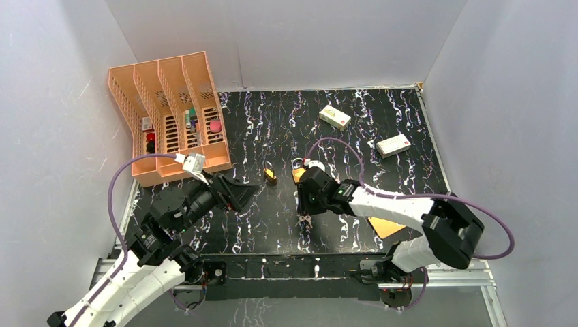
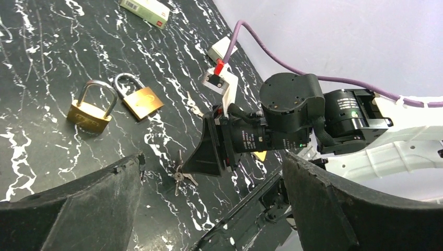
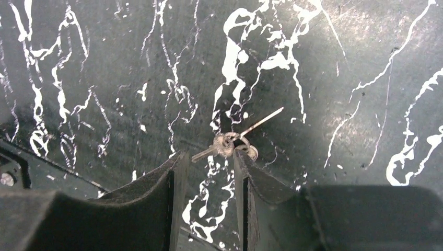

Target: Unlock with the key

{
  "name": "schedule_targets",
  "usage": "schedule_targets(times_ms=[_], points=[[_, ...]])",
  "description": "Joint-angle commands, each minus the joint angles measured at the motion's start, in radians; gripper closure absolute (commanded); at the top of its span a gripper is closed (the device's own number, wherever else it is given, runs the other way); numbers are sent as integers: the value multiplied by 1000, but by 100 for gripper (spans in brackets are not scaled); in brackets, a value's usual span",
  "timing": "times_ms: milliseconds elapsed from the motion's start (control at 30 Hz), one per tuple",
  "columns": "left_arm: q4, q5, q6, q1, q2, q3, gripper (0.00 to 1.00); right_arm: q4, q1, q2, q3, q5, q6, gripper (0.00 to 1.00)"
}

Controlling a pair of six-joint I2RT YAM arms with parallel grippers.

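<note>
Here, right hand (image 3: 209, 156) narrow at key (image 3: 225, 144), left hand (image 2: 212, 157) wide; oddments (image 1: 193, 121) in orange rack (image 1: 135, 88).

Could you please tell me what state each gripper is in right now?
Left gripper: wide open, holding nothing.
Right gripper: slightly open, with the key lying just at its tips, not gripped.

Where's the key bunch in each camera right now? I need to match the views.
Top external: the key lies just below the right gripper's fingers.
Left wrist: the key lies lower centre, just left of the right gripper.
Right wrist: the key sits centre frame, at the tips of the fingers.
Shared landmark: the right gripper.
</note>
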Motion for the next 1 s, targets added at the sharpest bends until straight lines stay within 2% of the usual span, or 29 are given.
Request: schedule_targets(times_ms=[0, 200, 567, 733, 900, 967], points=[[-33, -63, -7, -3, -27, 0, 2, 122, -40, 36, -27, -33, 13, 55], [-43, -58, 5, -3, -21, 2, 2, 116, -61, 73, -28, -29, -36, 56], [-32, -55, 14, -3, 4, 9, 2, 118, -64, 112, -60, -111, -62, 60], [-27, -50, 6, -3, 5, 8, 2, 108, -64, 116, -71, -108, -74, 74], [-21, -42, -3, -3, 10, 12, 2, 122, -64, 122, -72, -104, -84, 81], [-16, -40, -6, -3, 14, 16, 2, 124, -64, 127, -66, -103, -91, 89]])
